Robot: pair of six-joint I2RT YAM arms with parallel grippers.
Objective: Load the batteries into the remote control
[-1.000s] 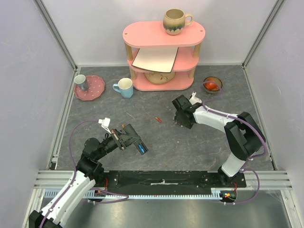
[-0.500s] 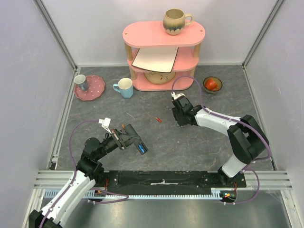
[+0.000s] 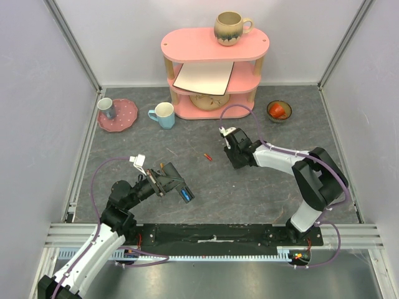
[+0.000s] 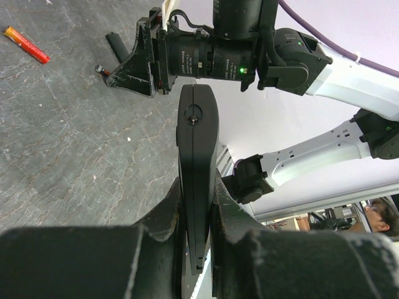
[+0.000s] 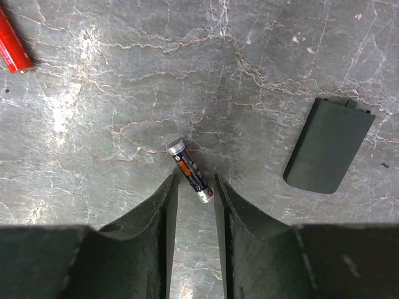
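**Counter, pincers and task items, largest to smallest.** The grey counter (image 3: 262, 199) carried one pink shelf (image 3: 187, 45) at its far side. The left pincer (image 4: 196, 205) was clamped on the one remote control (image 4: 198, 137), gripping it edge-on around its middle, one end pointing toward the right arm. In the overhead view we noted a blue patch (image 3: 186, 195) near that end. The right pincer (image 5: 193, 190) pointed down at mid-counter with its jaws narrowly parted. The lower end of the dark battery (image 5: 189, 172) lay between its fingertips (image 5: 163, 205); we could not tell whether either tip touched it. We counted one flat black cover (image 5: 328, 146) near that battery. Two batteries lay loose on the counter: the dark battery and one red battery (image 5: 12, 50), well apart.
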